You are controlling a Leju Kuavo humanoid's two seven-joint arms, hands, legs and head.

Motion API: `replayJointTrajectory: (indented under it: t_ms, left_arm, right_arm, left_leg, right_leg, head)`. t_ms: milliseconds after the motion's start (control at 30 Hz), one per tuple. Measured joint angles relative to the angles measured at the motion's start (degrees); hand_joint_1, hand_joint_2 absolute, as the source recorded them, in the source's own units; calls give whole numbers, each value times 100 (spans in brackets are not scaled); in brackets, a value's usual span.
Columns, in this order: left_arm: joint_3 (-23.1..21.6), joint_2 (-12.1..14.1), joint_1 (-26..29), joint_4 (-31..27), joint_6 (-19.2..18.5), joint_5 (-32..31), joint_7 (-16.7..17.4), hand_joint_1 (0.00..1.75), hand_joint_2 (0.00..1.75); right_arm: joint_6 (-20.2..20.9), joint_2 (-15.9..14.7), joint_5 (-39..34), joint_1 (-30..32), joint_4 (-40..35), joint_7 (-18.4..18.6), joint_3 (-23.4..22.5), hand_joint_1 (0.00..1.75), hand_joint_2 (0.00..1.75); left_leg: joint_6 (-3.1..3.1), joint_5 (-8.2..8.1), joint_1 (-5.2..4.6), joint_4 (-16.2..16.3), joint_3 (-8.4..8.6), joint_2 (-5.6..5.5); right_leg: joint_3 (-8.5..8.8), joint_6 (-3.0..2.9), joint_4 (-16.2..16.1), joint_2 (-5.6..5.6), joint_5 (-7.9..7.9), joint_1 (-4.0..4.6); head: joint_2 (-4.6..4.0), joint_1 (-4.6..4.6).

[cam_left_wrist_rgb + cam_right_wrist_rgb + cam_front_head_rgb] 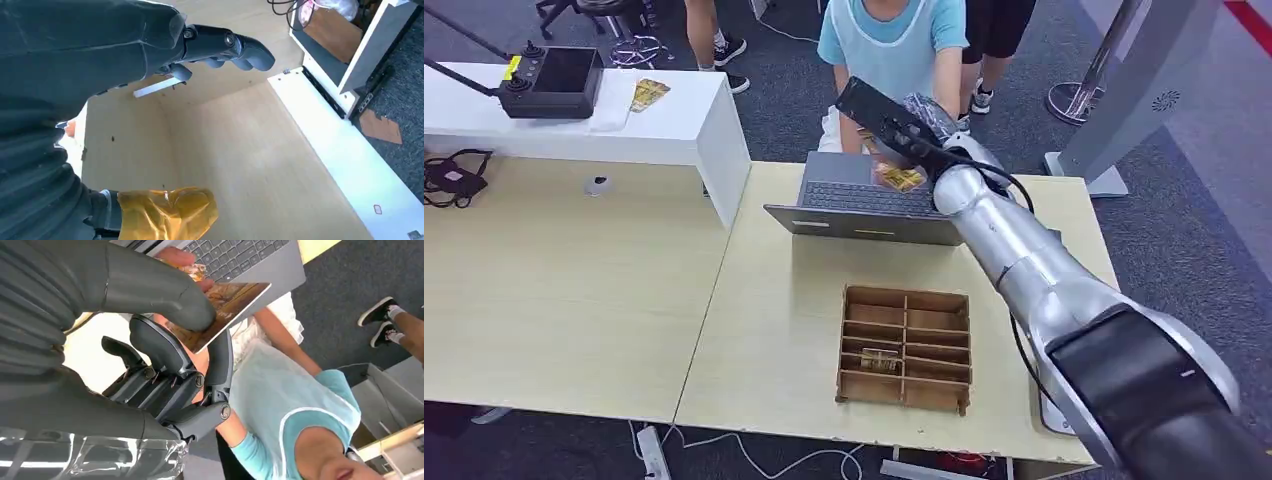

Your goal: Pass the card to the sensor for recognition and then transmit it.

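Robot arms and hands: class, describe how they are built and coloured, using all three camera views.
The right arm is a silver, rounded tube with a black section nearest the camera and a black cable running along it. The right hand has a grey ribbed cover, a thick grey thumb and darker jointed fingers, with clear plastic film at the wrist. The left hand is dark grey, with yellowish tape wrapped around one part.

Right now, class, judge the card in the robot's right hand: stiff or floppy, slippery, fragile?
The card probably is stiff: it juts flat and unbent past the right hand. Its surface looks glossy, so it may slip. It seems thin and light, pinched between thumb and fingers.
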Motion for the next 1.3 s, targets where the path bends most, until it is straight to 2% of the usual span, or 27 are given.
replayJointTrajectory:
  t_ms: [133, 167, 200, 433, 533, 600, 733, 867, 933, 1067, 1167, 1233, 1300]
  left_arm:
    - [-215, 2, 3, 0, -46, 2, 68, 0, 175]
    - [-254, 2, 4, 0, -46, 2, 68, 0, 175]
    - [-287, 2, 5, 0, -46, 2, 68, 0, 175]
    - [-411, 13, 20, 22, -99, 2, 116, 0, 175]
    - [-457, 22, 42, 35, -131, 2, 120, 0, 175]
    - [-512, 26, 60, 37, -136, 2, 123, 0, 175]
    - [-571, 44, 121, 46, -131, 2, 127, 0, 175]
    - [-608, 55, 169, 48, -129, 2, 114, 0, 175]
    - [-608, 59, 182, 48, -129, 2, 72, 0, 175]
    - [-608, 103, 234, 48, -123, 2, 31, 0, 175]
    - [-606, 118, 259, 48, 63, 2, 75, 0, 175]
    - [-575, 133, 263, 48, 151, 2, 83, 0, 175]
    - [-483, 140, 265, 48, 149, 2, 85, 0, 175]
  right_arm:
    - [-22, 0, 57, 2, 24, 0, -2, 173, 175]
    - [-28, 0, 90, 3, 31, -2, -7, 17, 175]
    - [-31, 0, 107, 4, 31, -4, -11, 0, 175]
    - [-169, 0, 538, 11, 37, -53, -9, 0, 175]
    - [-513, -6, 853, 21, -94, -92, -7, 0, 175]
    - [-763, -59, 1497, 16, -236, 90, 79, 0, 175]
    - [-946, -313, 2508, 54, -760, 240, 291, 0, 175]
    - [-1466, -688, 3326, 227, -1619, 227, 317, 0, 175]
    - [-1920, -962, 3721, 522, -2227, 155, 313, 0, 175]
    - [-2827, -1548, 3989, 1784, -3991, -335, 72, 0, 175]
    - [-3465, -1949, 3791, 3153, -5272, -812, -224, 0, 175]
    - [-3506, -2162, 2929, 4093, -6003, -1523, -420, 0, 175]
    - [-3004, -2306, 1144, 4939, -6632, -2417, -589, 0, 175]
  left_leg:
    - [0, 0, 1, 0, 0, 0]
    - [0, 0, 1, 0, 0, 1]
    - [0, 0, 1, 0, 0, 1]
    - [0, 0, 1, 0, -1, 2]
    - [0, 0, 1, 0, -1, 3]
    - [0, 0, 2, 0, -1, 3]
    - [0, 0, 1, 1, -3, 3]
    - [0, -1, 1, 3, -2, 2]
    - [1, -1, 4, 4, -2, -6]
    - [0, -11, 11, 3, 0, -8]
    - [5, -21, 10, 2, -2, -24]
    - [3, -28, 12, 0, -6, -36]
    - [3, -34, 11, -1, -9, -33]
  right_leg:
    - [0, 0, 0, 0, 0, 1]
    - [-1, 0, 0, 1, 0, 1]
    - [-1, 0, 0, 1, 0, 1]
    - [-2, 0, 0, 2, 0, 1]
    - [-5, 0, 0, 4, 0, 2]
    - [-5, 0, -1, 4, 0, 2]
    - [-5, 0, -3, 4, 0, 2]
    - [-6, 0, -6, 3, 0, 1]
    - [1, 0, -13, -5, 0, 5]
    - [9, 0, -24, -9, -2, 11]
    - [14, 8, -29, -25, -13, 11]
    - [20, 11, -31, -34, -19, 12]
    - [18, 9, -30, -33, -24, 10]
  head:
    - [0, 0]
    - [0, 0]
    - [0, 0]
    - [0, 0]
    - [0, 0]
    - [0, 0]
    - [0, 0]
    - [0, 0]
    - [0, 2]
    - [0, 2]
    - [0, 0]
    - [0, 2]
    - [0, -2]
